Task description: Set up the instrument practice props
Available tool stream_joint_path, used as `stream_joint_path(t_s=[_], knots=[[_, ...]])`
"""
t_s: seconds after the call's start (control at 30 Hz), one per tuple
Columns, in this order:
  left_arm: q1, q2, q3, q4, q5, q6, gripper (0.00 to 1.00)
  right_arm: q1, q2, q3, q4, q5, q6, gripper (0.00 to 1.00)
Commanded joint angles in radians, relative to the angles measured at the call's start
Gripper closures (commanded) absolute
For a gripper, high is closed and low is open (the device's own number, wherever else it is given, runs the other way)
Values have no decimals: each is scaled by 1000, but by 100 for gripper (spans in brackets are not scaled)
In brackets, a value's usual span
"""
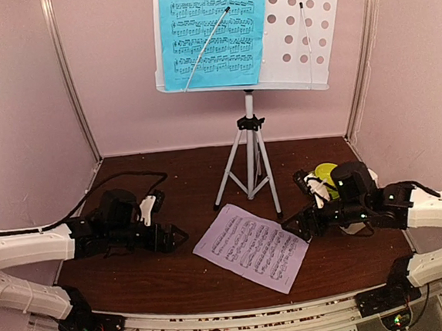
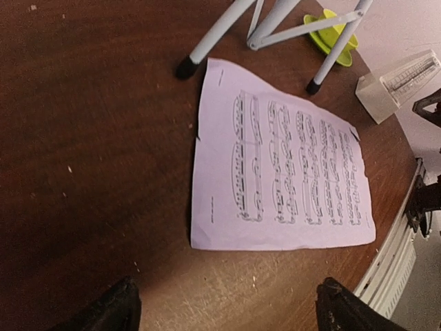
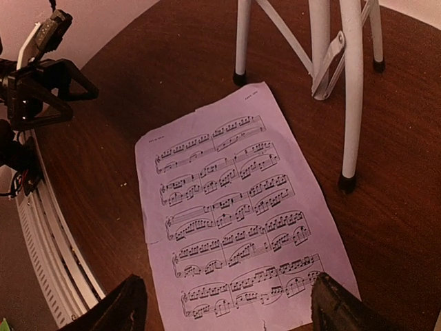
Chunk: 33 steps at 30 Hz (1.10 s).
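- Your left gripper point(image 2: 227, 314) hangs low over the dark tabletop point(image 1: 153, 272), its fingers spread wide with nothing between them, just short of the lilac music sheet point(image 1: 251, 248).
- Your right gripper point(image 3: 227, 307) also stands open and holds nothing. Its two fingers straddle the near end of the lilac sheet. They do not touch the paper.
- The lilac sheet lies flat and face up between the two grippers, in front of the grey tripod legs point(image 1: 248, 163), with one corner just beside a leg's black foot.
- The cyan music sheet point(image 1: 209, 31) sits on the left half of the pale perforated music-stand desk point(image 1: 302, 27), pinned under a thin wire arm.
- The small cream metronome point(image 2: 396, 86) rests on the tabletop near its right edge, beyond the lilac sheet.
- A lime-green cup and saucer point(image 2: 331, 38) sit to the right of the tripod legs.
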Motion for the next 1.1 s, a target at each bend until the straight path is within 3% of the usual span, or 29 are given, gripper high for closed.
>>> stream_joint_path(t_s=[0.0, 0.27, 0.67, 1.07], knots=[[6, 33, -58, 123, 110, -138, 8, 13, 85, -22, 97, 51, 11, 18], [62, 253, -37, 218, 271, -173, 9, 13, 267, -26, 133, 60, -12, 18], [96, 534, 126, 249, 362, -134, 14, 15, 514, 54, 139, 13, -51, 18], [95, 663, 212, 473, 492, -183, 27, 27, 650, 85, 202, -58, -19, 17]])
